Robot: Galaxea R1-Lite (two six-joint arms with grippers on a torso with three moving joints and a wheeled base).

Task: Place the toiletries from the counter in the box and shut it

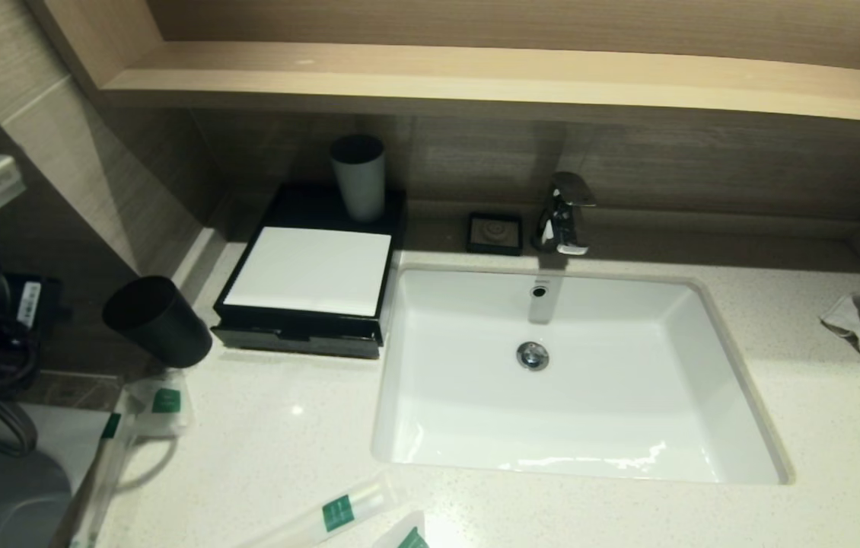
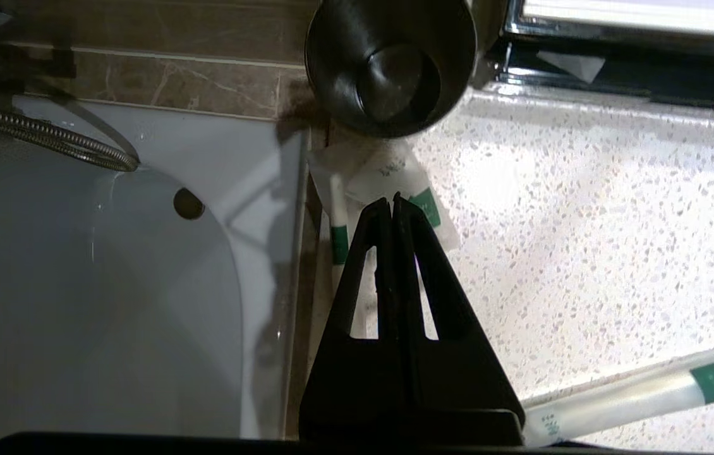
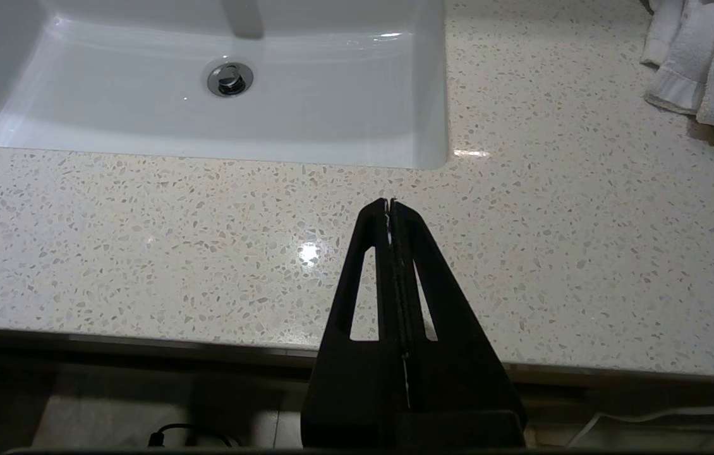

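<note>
Head view: black box with white top panel at the back left of the speckled counter, beside the sink basin; front drawer looks pushed in. White cup standing on the box's rear edge, black cup just left of it. Toiletry packets all outside the box: a short flat packet below the black cup, a long thin packet at the counter's left edge, another long packet and a green-labelled corner at the near edge. Judging by that, nothing packed yet; opening, loading and closing all remain. Only the left arm visible here, at the far left edge.

Left wrist view: left gripper hovering with fingers pressed together, empty, tips over the short flat packet, black cup just beyond. Faint print on the packet, unreadable; same for the green square on the long packet.

Right wrist view: right gripper closed on nothing, parked above the counter's near edge, white towel off to one side. No legible writing.
</note>
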